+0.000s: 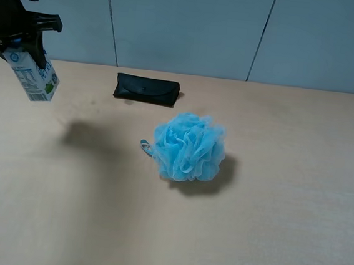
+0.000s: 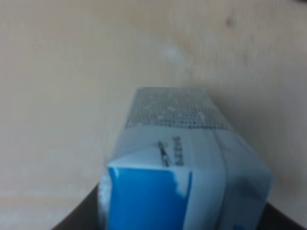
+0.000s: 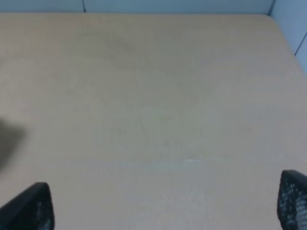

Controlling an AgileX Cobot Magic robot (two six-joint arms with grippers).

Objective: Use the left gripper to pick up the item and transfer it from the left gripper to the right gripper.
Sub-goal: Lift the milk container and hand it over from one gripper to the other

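Milk carton [image 1: 36, 78] is up off the table [image 1: 280, 230] in the high view, hanging well to the left of the blue bath sponge [image 1: 189, 147]. The left gripper [image 1: 23, 46] has its jaws squeezed onto the gabled top end. The carton dangles tilted with most of its body below the jaws, so my worry is that it pivots or slides out once the arm swings over toward the sponge. A black pouch [image 1: 146, 89] lies near the sponge on its far side, not really in the way.

Left wrist view: the carton fills the frame, with bare table under it and a dark finger at each lower corner. It's blurry, so I can't tell how much of the carton the pads actually cover.

Right wrist view: the right gripper [image 3: 160, 206] has its jaws spread wide with nothing between them, just plain table below. There's no carton or sponge in sight, so the two look far apart. If the left lets go before the right has closed, the carton drops.
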